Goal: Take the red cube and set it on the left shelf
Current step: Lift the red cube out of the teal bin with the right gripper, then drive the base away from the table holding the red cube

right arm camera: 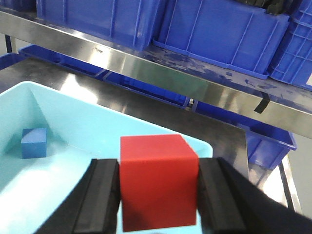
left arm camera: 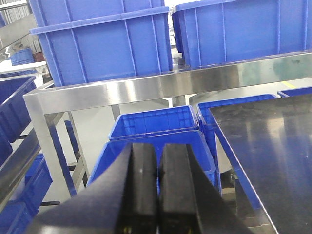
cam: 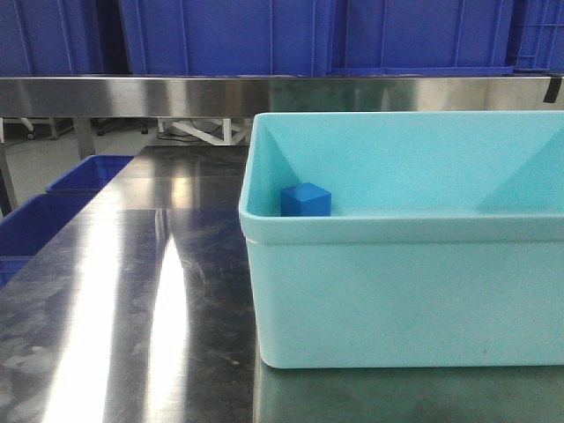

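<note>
Black fingers (right arm camera: 103, 195) of the right gripper (right arm camera: 158, 195) pinch the small red cube (right arm camera: 158, 180) above a turquoise plastic bin (right arm camera: 87, 122), the pick apparently done, while the left gripper (left arm camera: 158, 190), pressed together and empty, waits and the stainless-steel left shelf (left arm camera: 146, 90) remains unreached.
</note>
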